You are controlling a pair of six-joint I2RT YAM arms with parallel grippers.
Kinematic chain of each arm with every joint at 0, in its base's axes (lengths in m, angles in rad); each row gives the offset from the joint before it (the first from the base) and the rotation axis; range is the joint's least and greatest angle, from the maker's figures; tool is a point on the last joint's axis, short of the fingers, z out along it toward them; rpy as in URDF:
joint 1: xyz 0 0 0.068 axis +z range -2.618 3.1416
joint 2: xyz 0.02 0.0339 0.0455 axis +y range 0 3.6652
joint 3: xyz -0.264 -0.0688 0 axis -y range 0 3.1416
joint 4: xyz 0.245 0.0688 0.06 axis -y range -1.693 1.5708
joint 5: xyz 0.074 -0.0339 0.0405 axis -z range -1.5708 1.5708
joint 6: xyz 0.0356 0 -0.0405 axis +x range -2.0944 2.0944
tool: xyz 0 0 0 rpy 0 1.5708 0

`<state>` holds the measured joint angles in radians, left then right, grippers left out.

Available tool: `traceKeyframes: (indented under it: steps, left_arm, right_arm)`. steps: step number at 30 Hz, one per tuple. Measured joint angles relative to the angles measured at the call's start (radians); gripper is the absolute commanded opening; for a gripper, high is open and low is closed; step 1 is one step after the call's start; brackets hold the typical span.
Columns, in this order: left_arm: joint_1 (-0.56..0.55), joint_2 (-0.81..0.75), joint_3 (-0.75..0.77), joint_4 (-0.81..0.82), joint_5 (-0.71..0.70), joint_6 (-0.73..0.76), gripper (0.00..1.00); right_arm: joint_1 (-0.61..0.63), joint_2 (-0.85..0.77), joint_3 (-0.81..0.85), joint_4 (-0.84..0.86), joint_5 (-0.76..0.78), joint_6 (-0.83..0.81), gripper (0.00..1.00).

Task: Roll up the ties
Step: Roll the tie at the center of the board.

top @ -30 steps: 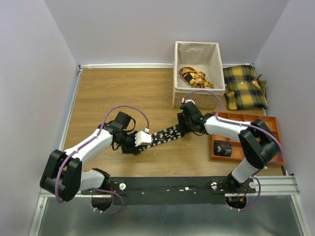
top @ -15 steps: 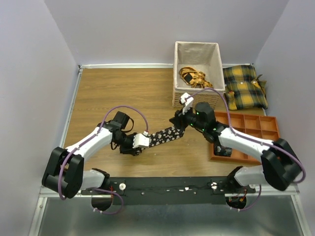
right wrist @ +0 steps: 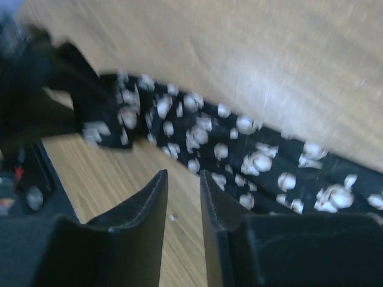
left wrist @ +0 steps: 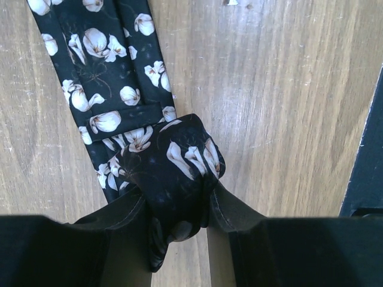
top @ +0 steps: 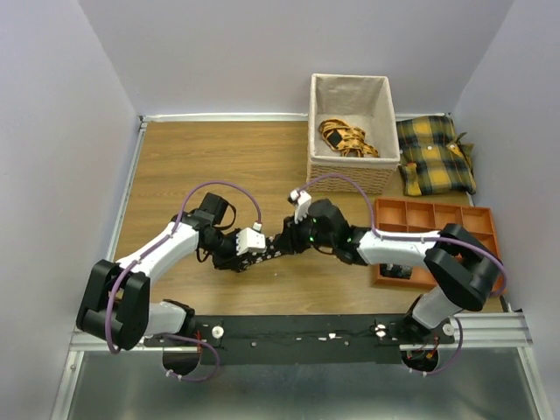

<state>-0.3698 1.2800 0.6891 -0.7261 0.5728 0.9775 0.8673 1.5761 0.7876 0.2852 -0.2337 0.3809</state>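
Note:
One black flowered tie [top: 273,251] lies as a short strip on the wooden table. Its coiled end [left wrist: 179,158] is pinched between the fingers of my left gripper [left wrist: 178,198], which is shut on it; the flat strip [left wrist: 111,84] runs away beyond the coil. In the top view my left gripper [top: 252,248] sits at the strip's left end. My right gripper [top: 291,238] hovers over the other part of the strip. In the right wrist view its fingers [right wrist: 182,176] stand a narrow gap apart with nothing between them, above the tie's near edge [right wrist: 239,143].
A wicker basket [top: 348,175] holding yellow-and-black straps [top: 346,137] stands at the back. Plaid cushions [top: 435,156] lie to its right. An orange compartment tray [top: 433,205] sits at the right with a dark coil [top: 395,270] in a near compartment.
My right gripper lifted off the tie's far end and swung left toward the left gripper. The visible strip is now shorter. The left gripper has barely moved.

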Motion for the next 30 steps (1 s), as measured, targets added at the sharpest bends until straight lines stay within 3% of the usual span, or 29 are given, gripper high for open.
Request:
traceKeyframes:
  steps: [3,7,11,18,23,30]
  left_arm:
    - [0.004,0.022,0.011,-0.004,0.0,0.002,0.4]
    - [0.004,0.051,0.028,-0.009,0.001,0.007,0.4]
    - [0.004,0.069,0.04,-0.016,0.008,0.023,0.41]
    - [0.004,0.086,0.041,-0.039,0.036,0.068,0.41]
    - [0.004,0.09,0.042,-0.059,0.045,0.104,0.41]
    - [0.01,0.112,0.05,-0.084,0.055,0.148,0.41]
  right_arm:
    - [0.05,-0.001,-0.136,0.151,0.017,-0.001,0.42]
    - [0.159,0.007,-0.173,0.278,0.072,-0.125,0.54]
    - [0.269,0.039,-0.226,0.514,0.15,-0.212,0.55]
    - [0.375,0.227,-0.228,0.771,0.394,-0.239,0.58]
    - [0.406,0.31,-0.227,0.899,0.529,-0.22,0.59]
    - [0.405,0.362,-0.2,0.952,0.546,-0.217,0.59]
